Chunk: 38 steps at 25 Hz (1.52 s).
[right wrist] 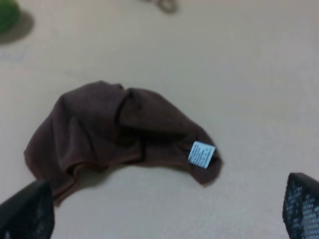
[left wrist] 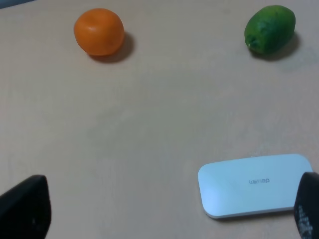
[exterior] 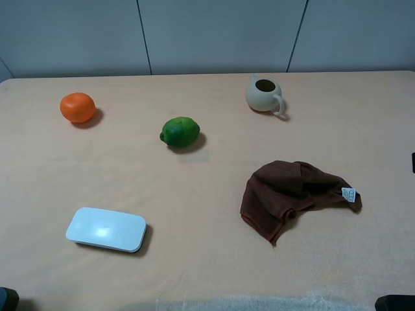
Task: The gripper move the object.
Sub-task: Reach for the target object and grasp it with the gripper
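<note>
5 things lie on the beige table [exterior: 207, 168] in the high view. You cannot tell from the pictures which 1 is the object to move, because no gripper holds anything. At the far left you see an orange [exterior: 78, 107], and more to the middle a lime [exterior: 180, 131], well apart from it. At the far right a cream jug [exterior: 264, 94] stands upright, with its handle turned to the right. Nearer to the robot on the right lies a crumpled brown cloth [exterior: 292, 193], with a small white label [exterior: 349, 194] at its right end. Nearer on the left lies a flat white case [exterior: 106, 229]. All 5 are apart from each other. Of the arms you see only dark bits at the 2 lower corners and the right edge.

In the left wrist view, the left gripper [left wrist: 164, 211] has its 2 dark fingers [left wrist: 25, 209] spread wide, with part of the white case in view between them. The white case [left wrist: 254, 185] lies well below 1 finger, which covers its corner, and they do not touch. The orange [left wrist: 98, 31] and the lime [left wrist: 269, 28] lie farther off.

In the right wrist view, the right gripper [right wrist: 164, 211] also has its fingers [right wrist: 303, 206] spread wide and is empty. The brown cloth [right wrist: 119, 134] lies before it, apart from both fingers, with the label [right wrist: 201, 154] facing up.
</note>
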Each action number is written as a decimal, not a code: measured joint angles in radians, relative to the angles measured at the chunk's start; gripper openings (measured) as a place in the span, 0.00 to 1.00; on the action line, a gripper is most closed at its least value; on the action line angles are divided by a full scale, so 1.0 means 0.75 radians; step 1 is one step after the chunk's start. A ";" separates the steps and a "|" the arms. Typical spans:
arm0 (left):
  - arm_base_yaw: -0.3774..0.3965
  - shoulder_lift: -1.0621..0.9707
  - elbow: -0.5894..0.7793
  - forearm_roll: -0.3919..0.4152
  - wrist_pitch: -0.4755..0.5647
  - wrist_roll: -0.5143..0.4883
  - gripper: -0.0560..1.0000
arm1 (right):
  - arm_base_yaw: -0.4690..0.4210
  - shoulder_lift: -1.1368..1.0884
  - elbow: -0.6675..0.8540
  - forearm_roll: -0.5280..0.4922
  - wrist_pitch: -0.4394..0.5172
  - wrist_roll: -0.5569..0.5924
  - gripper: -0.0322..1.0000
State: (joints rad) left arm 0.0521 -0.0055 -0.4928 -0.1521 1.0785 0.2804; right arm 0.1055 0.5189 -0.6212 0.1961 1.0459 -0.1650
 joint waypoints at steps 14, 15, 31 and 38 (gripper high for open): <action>0.000 0.000 0.000 0.000 0.000 0.000 0.99 | 0.191 0.393 0.000 0.004 -0.266 -0.108 0.70; 0.000 0.000 0.000 0.000 0.000 0.000 0.99 | 0.206 0.425 0.000 0.004 -0.288 -0.112 0.70; 0.000 0.000 0.000 0.000 0.000 0.000 0.99 | 0.329 1.017 0.000 -0.009 -0.623 -0.135 0.70; 0.000 0.000 0.000 0.000 0.000 0.000 0.99 | 0.329 1.247 0.000 -0.001 -0.734 -0.135 0.70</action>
State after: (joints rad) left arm 0.0521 -0.0055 -0.4928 -0.1521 1.0785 0.2804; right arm 0.3519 1.4538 -0.6212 0.1957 0.4957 -0.2664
